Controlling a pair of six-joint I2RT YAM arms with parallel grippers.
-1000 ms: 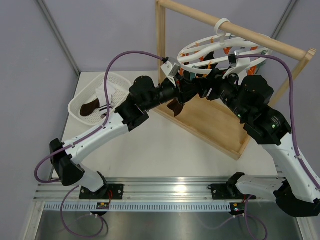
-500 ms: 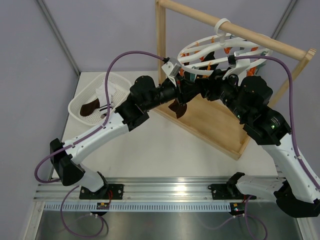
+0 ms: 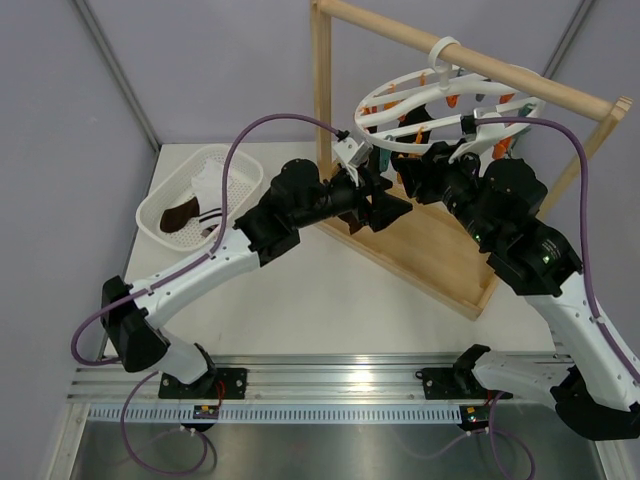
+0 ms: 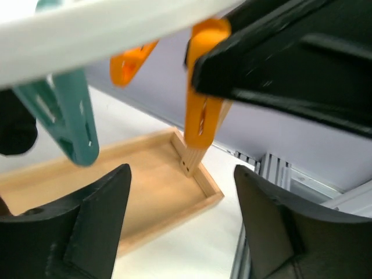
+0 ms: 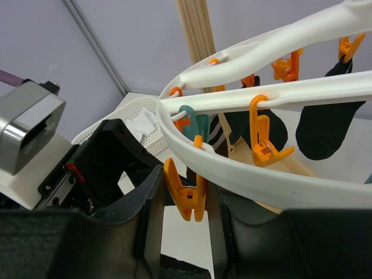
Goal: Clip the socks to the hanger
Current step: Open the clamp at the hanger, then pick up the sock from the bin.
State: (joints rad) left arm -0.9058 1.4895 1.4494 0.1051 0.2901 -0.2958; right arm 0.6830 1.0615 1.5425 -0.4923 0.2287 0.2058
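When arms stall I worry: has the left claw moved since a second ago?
Yes. The left claw shifted right, farther past the wooden post.

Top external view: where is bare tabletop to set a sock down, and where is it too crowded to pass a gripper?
Free: the table between the left arm, the wooden stand's base and the rail; a strip between the basket and the stand's post. Crowded: under the hanger, where the left gripper and right gripper meet among clips.

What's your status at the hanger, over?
Left claw open, empty. Right claw shut on orange clip under hanger. Some socks hung, more in basket. Nothing in the way seen.
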